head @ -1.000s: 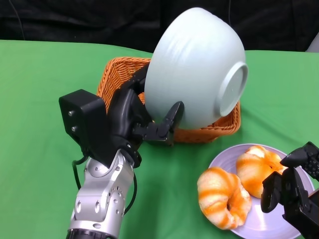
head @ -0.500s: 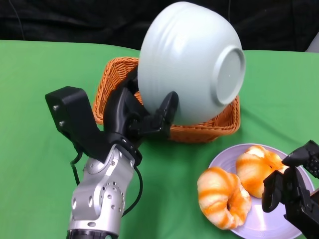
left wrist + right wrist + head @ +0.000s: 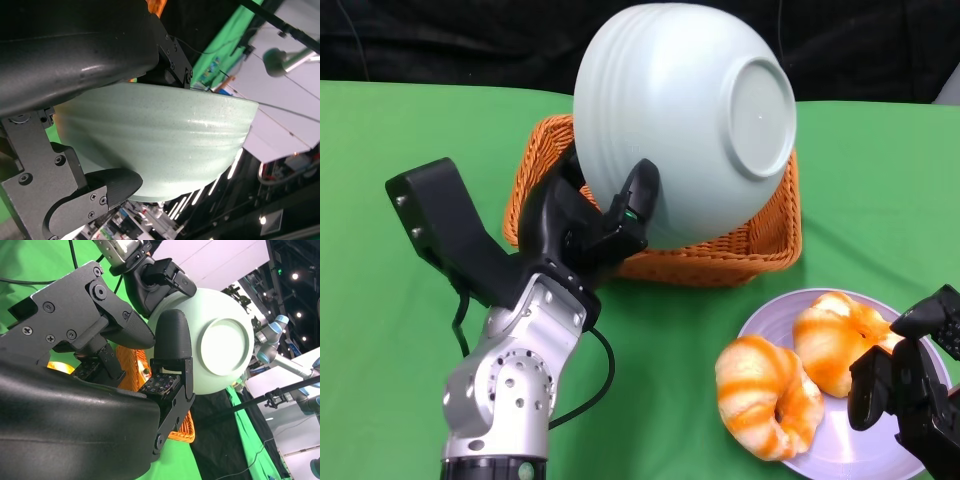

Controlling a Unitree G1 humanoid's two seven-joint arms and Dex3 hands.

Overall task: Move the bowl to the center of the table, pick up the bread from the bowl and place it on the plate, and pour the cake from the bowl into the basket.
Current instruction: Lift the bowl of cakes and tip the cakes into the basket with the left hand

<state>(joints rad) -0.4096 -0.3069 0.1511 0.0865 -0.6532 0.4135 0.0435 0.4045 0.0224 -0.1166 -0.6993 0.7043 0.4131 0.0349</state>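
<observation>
Green cloth table (image 3: 880, 180) | left hand (image 3: 590, 235) grips pale green ribbed bowl (image 3: 685, 125), tipped mouth-down over orange wicker basket (image 3: 760, 245) | right hand (image 3: 910, 395) empty, fingers closed, beside purple plate (image 3: 865, 445) of bread | risk: bowl slips from grip.

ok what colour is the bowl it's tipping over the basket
Pale mint green with faint ridges; the bowl shows best in the head view, held by the left hand.

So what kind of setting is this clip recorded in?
Probably a robotics lab or demo hall, not a home: a green cloth covers the table, ceiling spotlights show behind it, and another robot arm stands in the background.
</observation>
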